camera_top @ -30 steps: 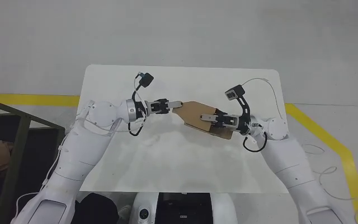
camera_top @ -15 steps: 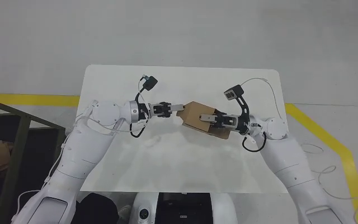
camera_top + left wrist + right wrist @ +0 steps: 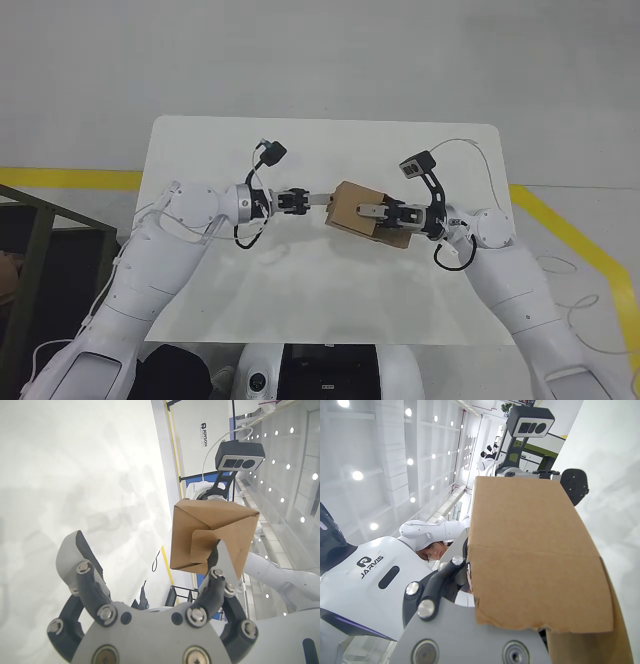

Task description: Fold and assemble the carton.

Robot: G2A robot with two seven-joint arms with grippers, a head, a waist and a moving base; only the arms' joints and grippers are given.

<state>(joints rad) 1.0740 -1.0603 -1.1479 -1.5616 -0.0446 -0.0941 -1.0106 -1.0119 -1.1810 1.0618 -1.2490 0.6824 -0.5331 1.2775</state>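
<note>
A brown carton (image 3: 355,205) is held above the middle of the white table (image 3: 250,290). My right gripper (image 3: 375,213) is shut on it from the right, one finger lying along its top face. In the right wrist view only a thin wall of the carton (image 3: 532,550) is between my fingers (image 3: 452,562). My left gripper (image 3: 318,198) is open at the carton's left end. In the left wrist view one of its fingertips (image 3: 220,560) presses on the folded end flap (image 3: 202,547) of the carton (image 3: 212,520); the other finger (image 3: 77,555) stands well apart.
The table's edges lie well away from the carton on every side. A yellow floor line (image 3: 60,178) runs beside the table, and a dark rack (image 3: 30,240) stands on the floor at the left.
My left gripper has pushed rightward against the carton's left end. The flap that stuck out to a point is now folded in, leaving a blunt end. The right gripper has kept its hold.
</note>
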